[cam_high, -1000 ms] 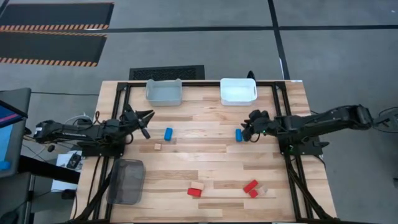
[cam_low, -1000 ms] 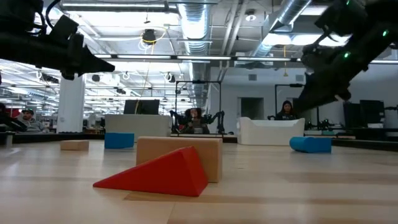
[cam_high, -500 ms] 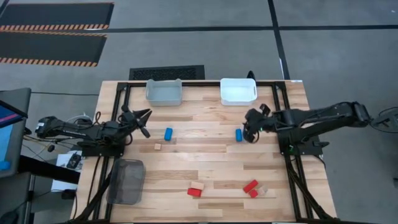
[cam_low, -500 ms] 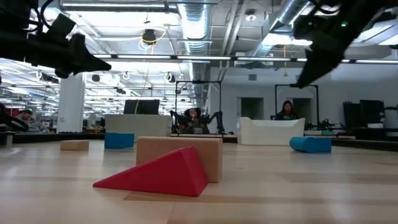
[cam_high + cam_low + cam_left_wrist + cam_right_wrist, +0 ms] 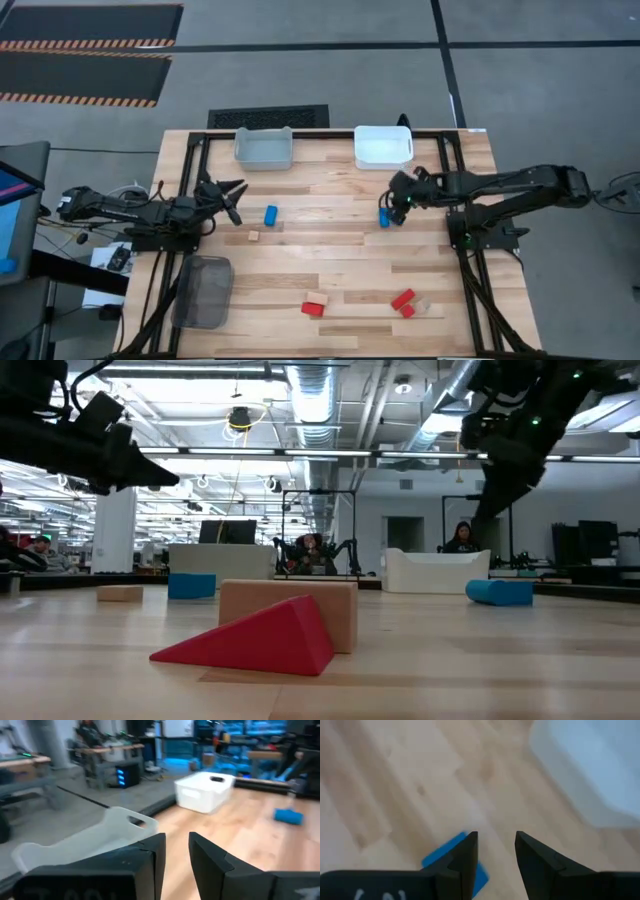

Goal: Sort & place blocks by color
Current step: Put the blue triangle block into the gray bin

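- Now your right gripper (image 5: 397,208) is hovering just above the blue cylinder (image 5: 384,217), which is lying on the desk (image 5: 330,250) near the white bin (image 5: 383,146); its fingers (image 5: 464,862) are standing a little apart, holding nothing.
- Your left gripper (image 5: 232,196) is waiting beside the blue block (image 5: 271,214), fingers (image 5: 156,857) slightly apart and empty.
- Red blocks (image 5: 403,299) and tan ones (image 5: 254,236) are lying unsorted.
- Next, I think, you are needing to lower the right fingers around the cylinder, one on each side, before closing.
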Motion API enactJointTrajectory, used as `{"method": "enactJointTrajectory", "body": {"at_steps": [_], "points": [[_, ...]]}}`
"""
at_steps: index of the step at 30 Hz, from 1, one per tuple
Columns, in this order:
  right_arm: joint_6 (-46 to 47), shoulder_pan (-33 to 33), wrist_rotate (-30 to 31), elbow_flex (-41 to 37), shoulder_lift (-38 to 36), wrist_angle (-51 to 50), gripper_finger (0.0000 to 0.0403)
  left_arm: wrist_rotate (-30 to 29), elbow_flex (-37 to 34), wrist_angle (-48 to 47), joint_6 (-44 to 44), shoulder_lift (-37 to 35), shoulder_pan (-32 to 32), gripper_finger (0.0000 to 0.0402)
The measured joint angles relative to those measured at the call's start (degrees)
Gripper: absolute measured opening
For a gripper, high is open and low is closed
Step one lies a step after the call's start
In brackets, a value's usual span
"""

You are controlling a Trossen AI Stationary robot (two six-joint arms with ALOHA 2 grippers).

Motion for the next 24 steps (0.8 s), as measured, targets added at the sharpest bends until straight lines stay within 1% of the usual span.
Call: {"method": "enactJointTrajectory", "body": {"at_steps": [5,8,16,24], "points": [[3.48,4.92,-2.78,0.00,5.50,-6.80,0.0153,6.33,-0.02,-0.69,-4.14,0.02,-2.76,0.0079],[3.85,6.63,-2.99,0.00,8.69,-9.55,0.0150,7.43,-0.07,-0.52,-5.11,0.00,-5.26,0.0079],[0.85,7.10,-4.15,-0.04,14.97,-9.08,0.0148,2.70,-0.11,0.12,-6.49,0.02,-10.67,0.0079],[-3.63,7.23,-5.03,-0.04,15.91,-7.04,0.0150,-0.69,-0.13,-0.24,-6.96,0.02,-12.50,0.0079]]}}
